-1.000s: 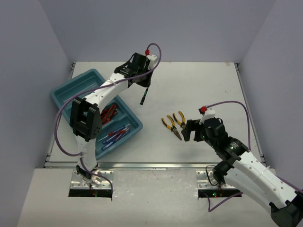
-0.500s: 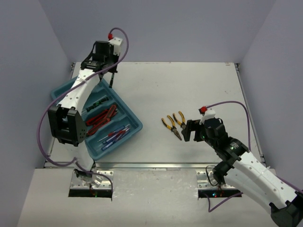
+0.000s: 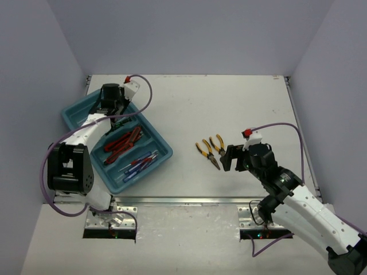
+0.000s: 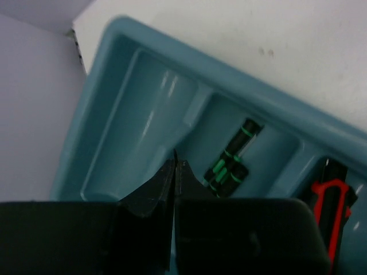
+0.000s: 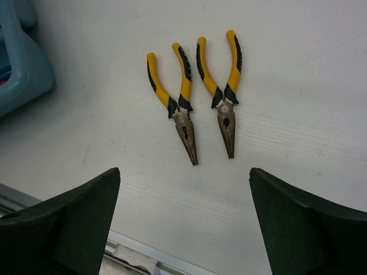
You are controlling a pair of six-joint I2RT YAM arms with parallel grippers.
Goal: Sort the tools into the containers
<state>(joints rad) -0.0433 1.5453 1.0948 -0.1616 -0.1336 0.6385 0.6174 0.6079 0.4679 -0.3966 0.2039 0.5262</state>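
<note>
The left arm has swung back from mid-table to the tray's (image 4: 241,86) far end, and the thin screwdriver it carried is gone from its grip. Nearest, the right gripper (image 3: 226,156) hovers with fingers wide apart just short of two pliers (image 5: 223,106), which lie side by side on the table (image 3: 241,103), well apart from tray and edges. The tray sits askew near the left edge, holding blue screwdrivers (image 3: 137,165), cutters (image 3: 123,140) and black-green screwdrivers (image 4: 229,166) in separate compartments. The left gripper (image 4: 175,166), fingers together, hangs over a divider beside the black-green screwdrivers.
</note>
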